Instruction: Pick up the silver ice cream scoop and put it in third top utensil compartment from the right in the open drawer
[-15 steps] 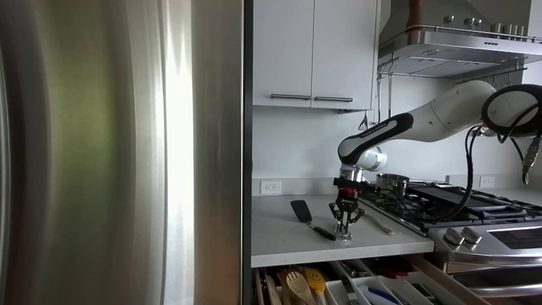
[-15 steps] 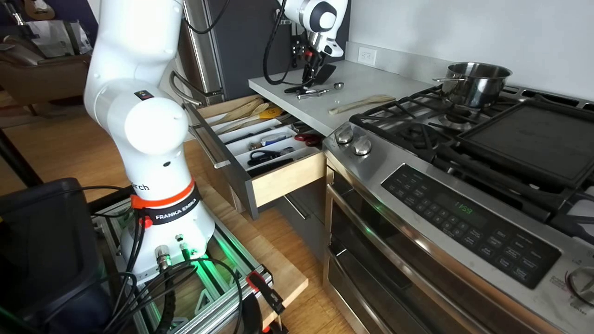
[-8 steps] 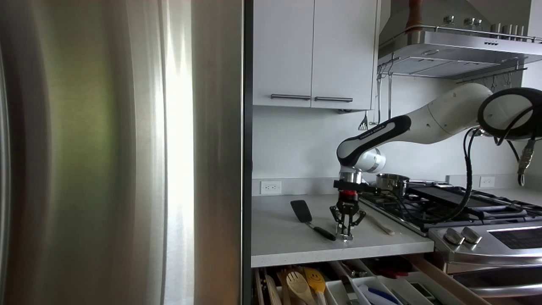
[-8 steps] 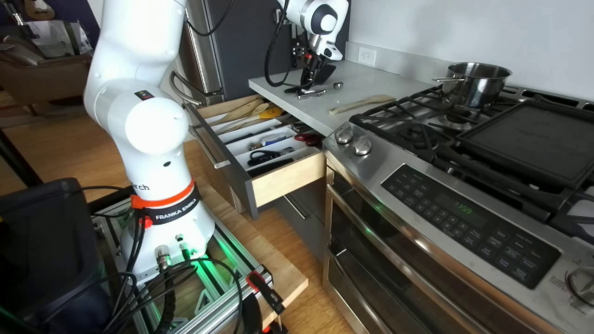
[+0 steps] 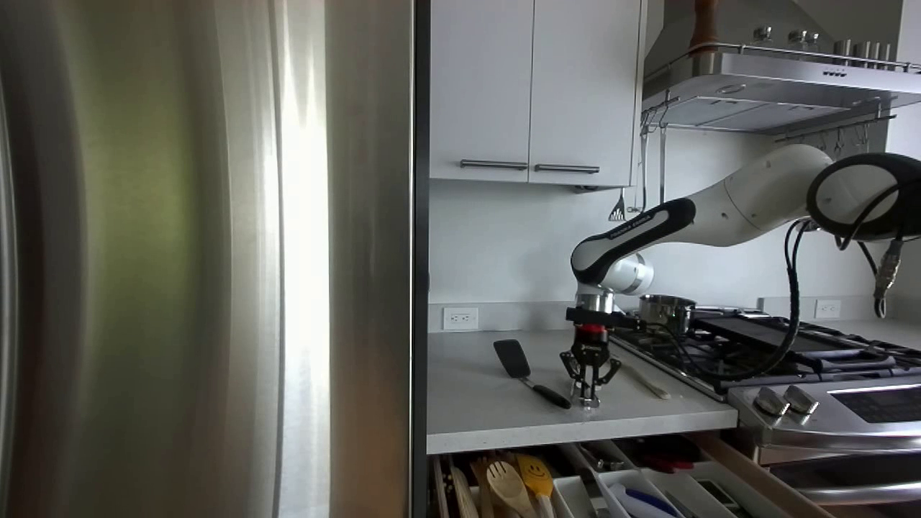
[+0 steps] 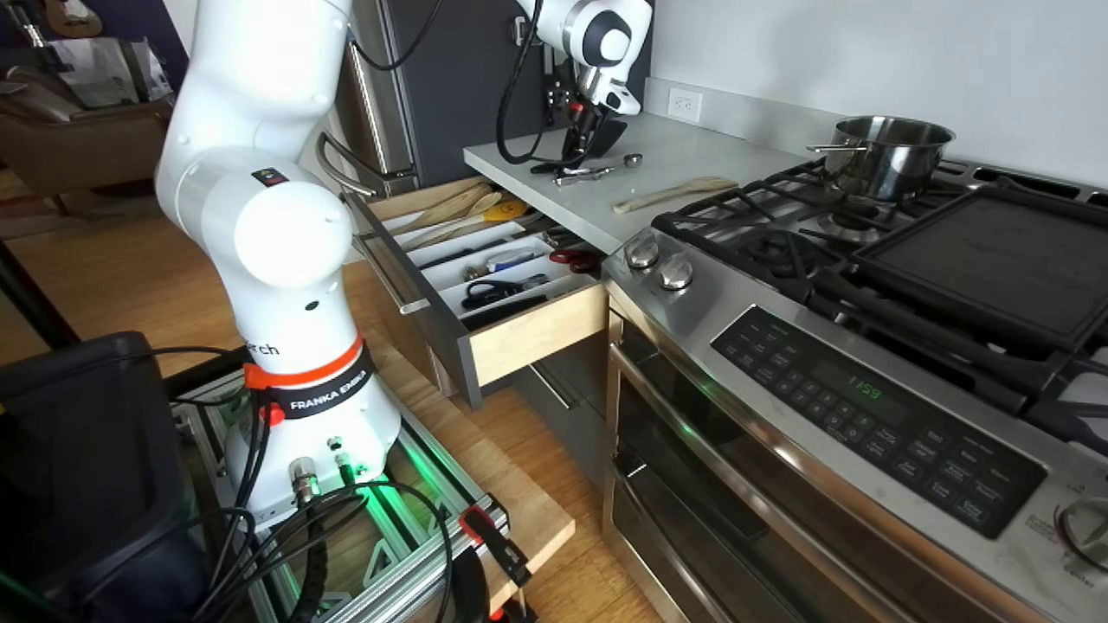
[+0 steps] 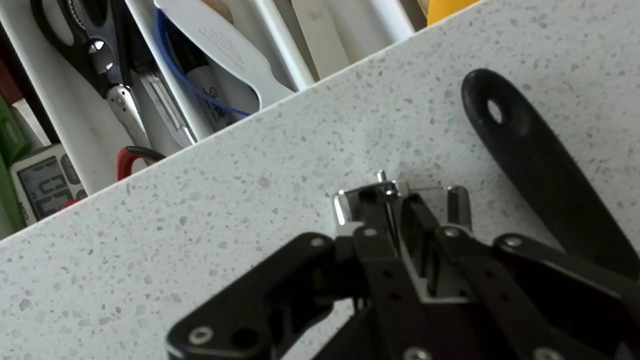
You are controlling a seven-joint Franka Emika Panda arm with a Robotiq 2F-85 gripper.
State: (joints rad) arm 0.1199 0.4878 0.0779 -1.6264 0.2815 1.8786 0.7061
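We are noting gripper (image 7: 392, 197) standing narrow at silver scoop (image 6: 597, 173) on counter (image 7: 200, 240); whether gripping, we are unable to tell.

1. Home kitchen.
2. Gas range (image 6: 848, 389) with a steel pot (image 6: 887, 169) on top and oven doors (image 6: 744, 484) below; hood (image 5: 777, 75) above, tools (image 5: 662, 165) hanging under it.
3. White wall cabinets (image 5: 482, 86), speckled countertop (image 7: 150, 250); stainless fridge (image 5: 209, 259) fills much of an exterior view.
4. Open drawer (image 6: 541, 333): wooden utensils (image 6: 450, 209), shears (image 7: 119, 97), digital timer (image 7: 47, 182).
5. Back corner of an exterior view: guitar (image 6: 74, 17) against a dark wall (image 6: 138, 17); brown seat (image 6: 86, 156), probably a couch, small and partly cut off.
6. Wood floor (image 6: 130, 268).
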